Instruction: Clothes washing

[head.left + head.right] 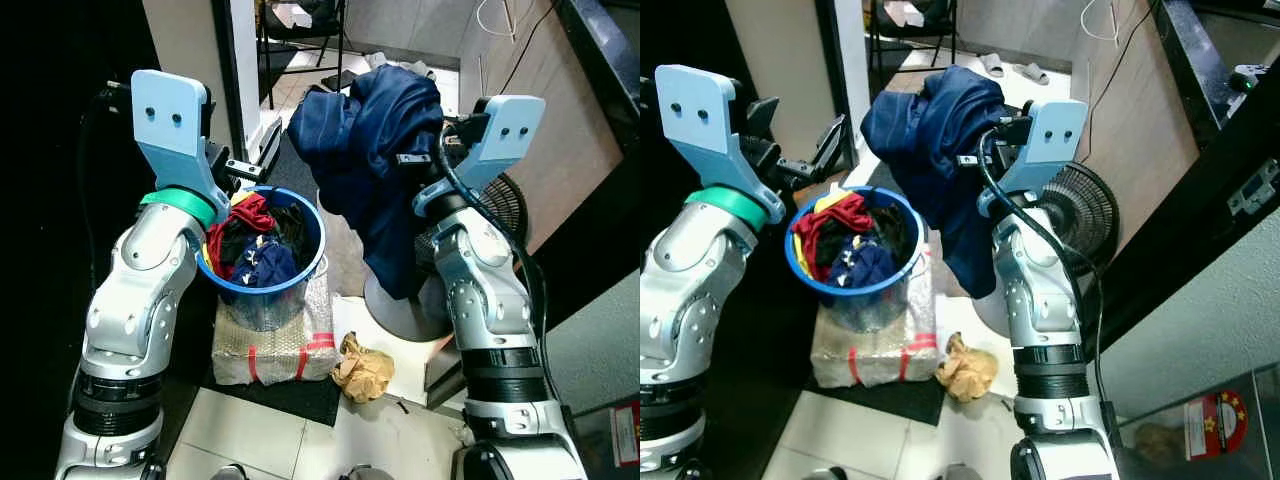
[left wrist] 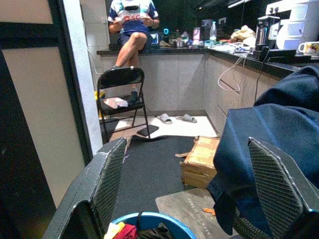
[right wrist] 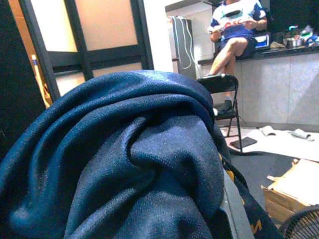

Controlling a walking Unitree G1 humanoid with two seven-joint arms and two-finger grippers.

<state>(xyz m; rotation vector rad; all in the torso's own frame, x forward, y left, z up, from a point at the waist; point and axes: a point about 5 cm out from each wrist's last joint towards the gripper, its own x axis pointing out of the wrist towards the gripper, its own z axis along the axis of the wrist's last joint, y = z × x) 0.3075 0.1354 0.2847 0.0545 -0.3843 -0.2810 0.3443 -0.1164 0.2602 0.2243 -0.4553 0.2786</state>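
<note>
A blue basket (image 1: pixel 316 262) full of red, black and navy clothes (image 1: pixel 255 240) stands on a wrapped package. My left gripper (image 1: pixel 258 160) hovers open just above the basket's far rim, and its two fingers (image 2: pixel 107 184) are spread wide with nothing between them. A big navy garment (image 1: pixel 375 150) hangs bunched in the air to the right of the basket, lifted clear of it. My right gripper (image 1: pixel 418 158) is buried in the garment and shut on it. The cloth (image 3: pixel 139 164) hides the right fingers.
The plastic-wrapped package (image 1: pixel 270 345) sits on a dark mat. A floor fan (image 1: pixel 505 205) stands right behind the garment, with crumpled brown paper (image 1: pixel 362 368) by its base. Farther off are a folding chair (image 2: pixel 122 94), a cardboard box (image 2: pixel 199 159) and a person (image 2: pixel 132 30) seated on the counter.
</note>
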